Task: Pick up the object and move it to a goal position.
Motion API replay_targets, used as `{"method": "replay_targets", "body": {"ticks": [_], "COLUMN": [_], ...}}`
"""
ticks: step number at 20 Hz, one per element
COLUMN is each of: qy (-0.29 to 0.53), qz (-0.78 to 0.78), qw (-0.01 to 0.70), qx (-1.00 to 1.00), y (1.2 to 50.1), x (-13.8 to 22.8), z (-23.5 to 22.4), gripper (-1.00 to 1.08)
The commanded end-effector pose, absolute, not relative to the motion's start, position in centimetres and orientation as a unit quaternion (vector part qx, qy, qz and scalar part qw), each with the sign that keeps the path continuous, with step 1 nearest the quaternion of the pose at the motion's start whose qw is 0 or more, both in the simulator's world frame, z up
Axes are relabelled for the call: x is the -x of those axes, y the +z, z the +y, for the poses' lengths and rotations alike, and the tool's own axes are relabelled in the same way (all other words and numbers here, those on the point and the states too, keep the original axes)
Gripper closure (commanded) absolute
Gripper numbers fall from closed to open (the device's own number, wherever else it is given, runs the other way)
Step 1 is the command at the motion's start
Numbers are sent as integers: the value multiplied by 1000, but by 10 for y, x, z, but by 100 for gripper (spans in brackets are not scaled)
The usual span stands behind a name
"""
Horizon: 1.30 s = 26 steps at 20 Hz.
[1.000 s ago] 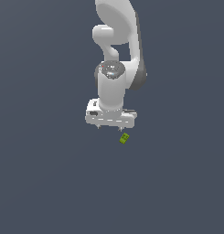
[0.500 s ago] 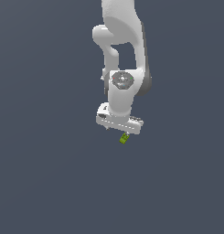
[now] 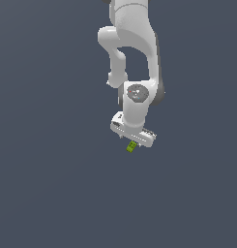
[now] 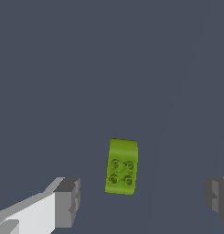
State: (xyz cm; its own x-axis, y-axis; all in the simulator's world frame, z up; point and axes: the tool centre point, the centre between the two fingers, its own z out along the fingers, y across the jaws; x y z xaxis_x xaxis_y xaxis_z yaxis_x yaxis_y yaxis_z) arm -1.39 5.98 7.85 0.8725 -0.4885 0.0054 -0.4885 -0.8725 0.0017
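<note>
The object is a tiny lime-green block (image 3: 131,147) with dark studs on its face. It lies on the flat grey surface just below my white gripper (image 3: 133,138) in the exterior view. In the wrist view the block (image 4: 122,166) lies between my two fingertips (image 4: 67,201), nearer one than the other and touching neither. The jaws stand wide apart, so the gripper (image 4: 143,197) is open and empty. The fingertips poke out a little below the hand in the exterior view.
A plain dark grey surface (image 3: 52,184) fills both views. The white arm (image 3: 132,43) rises above the gripper toward the exterior view's top. No goal marker shows.
The arm has swung toward the exterior view's right and come lower, and the gripper has turned. It now sits directly over the block, which has not moved.
</note>
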Motion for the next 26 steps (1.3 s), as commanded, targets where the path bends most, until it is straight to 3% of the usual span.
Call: {"method": "replay_targets", "body": {"ticks": [1,15,26], "qy": [2,0,0], "qz": [-271,-298,-300], "qw": [1,0,0], "qx": [-963,-955,-954], "y": [73,60,16], "x": [16,20,21], "z": [65,73,73], "gripper": [-92,-92,-92]}}
